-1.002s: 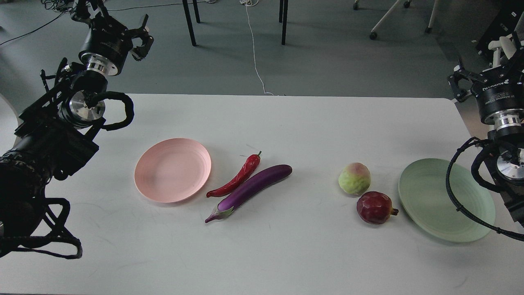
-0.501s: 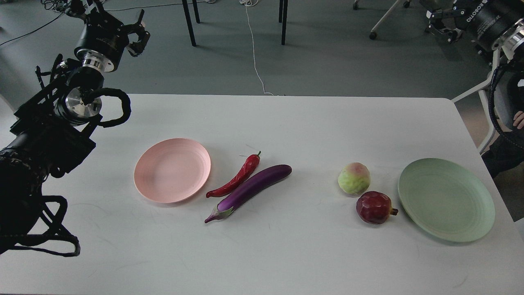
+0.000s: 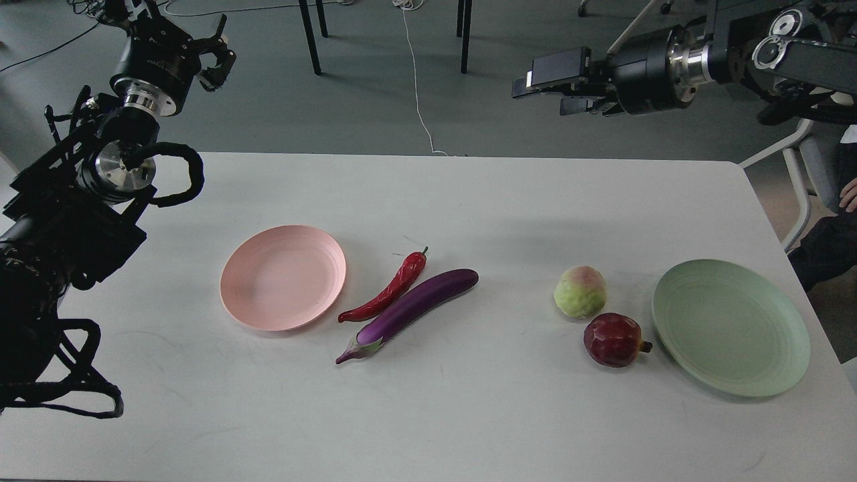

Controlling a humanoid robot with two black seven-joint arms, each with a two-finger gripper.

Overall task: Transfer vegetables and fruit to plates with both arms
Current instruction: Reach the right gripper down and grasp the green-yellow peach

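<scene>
A purple eggplant (image 3: pixel 415 304) and a red chili pepper (image 3: pixel 390 290) lie side by side mid-table, just right of the pale pink plate (image 3: pixel 281 278). A yellow-green fruit (image 3: pixel 580 291) and a dark red pomegranate-like fruit (image 3: pixel 612 339) sit left of the pale green plate (image 3: pixel 730 328). Both plates hold nothing. My left gripper (image 3: pixel 215 48) is raised beyond the table's far left corner, open and empty. My right gripper (image 3: pixel 539 90) reaches in from the top right, pointing left above the floor behind the table, open and empty.
The white table (image 3: pixel 469 201) carries all the items. Chair and table legs (image 3: pixel 308 37) and a white cable (image 3: pixel 415 80) are on the grey floor behind. A person's dark clothing (image 3: pixel 827 248) shows at the right edge.
My right arm has swung from the table's right side up and across, so its gripper now points left behind the table. My left gripper has drifted slightly up and left. The objects have not moved.
</scene>
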